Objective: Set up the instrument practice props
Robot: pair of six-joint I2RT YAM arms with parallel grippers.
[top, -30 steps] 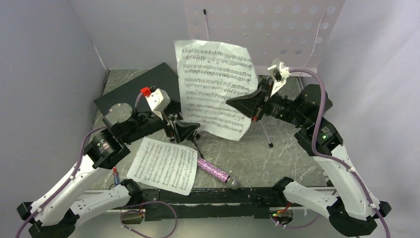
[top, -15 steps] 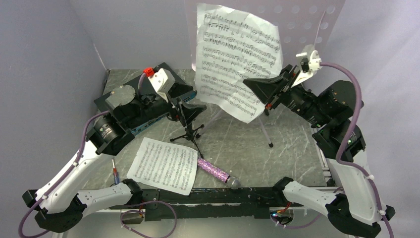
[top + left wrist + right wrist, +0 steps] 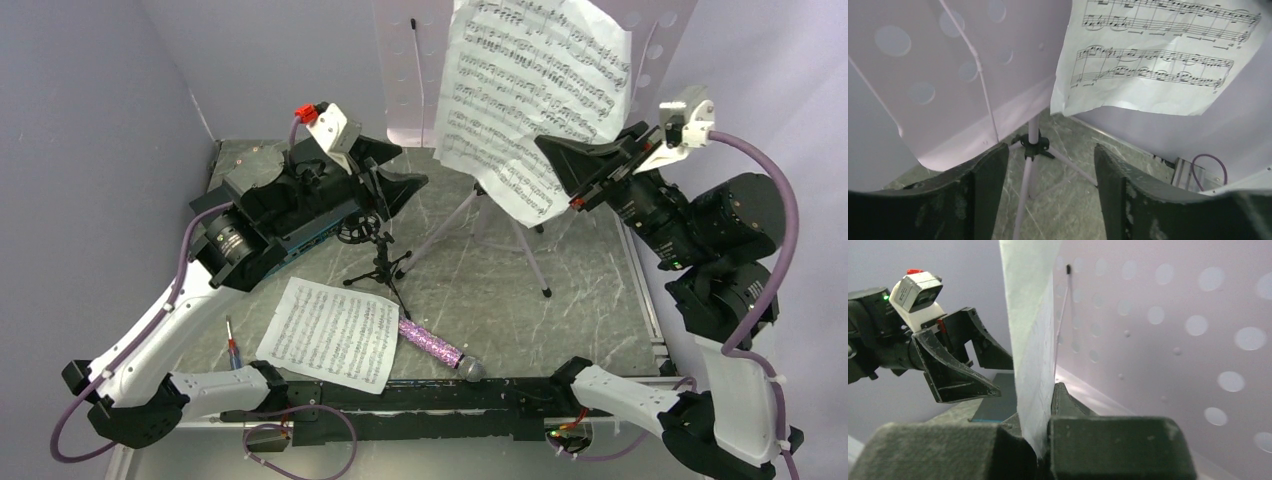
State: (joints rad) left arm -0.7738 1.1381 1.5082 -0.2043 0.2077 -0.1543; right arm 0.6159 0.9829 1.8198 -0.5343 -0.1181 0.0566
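One sheet-music page, clenched by one edge in the right hand, could buckle against the music stand.

From above and behind, we look down toward the music stand. Our wrist cameras face it closely, from left and right; all three views share it.
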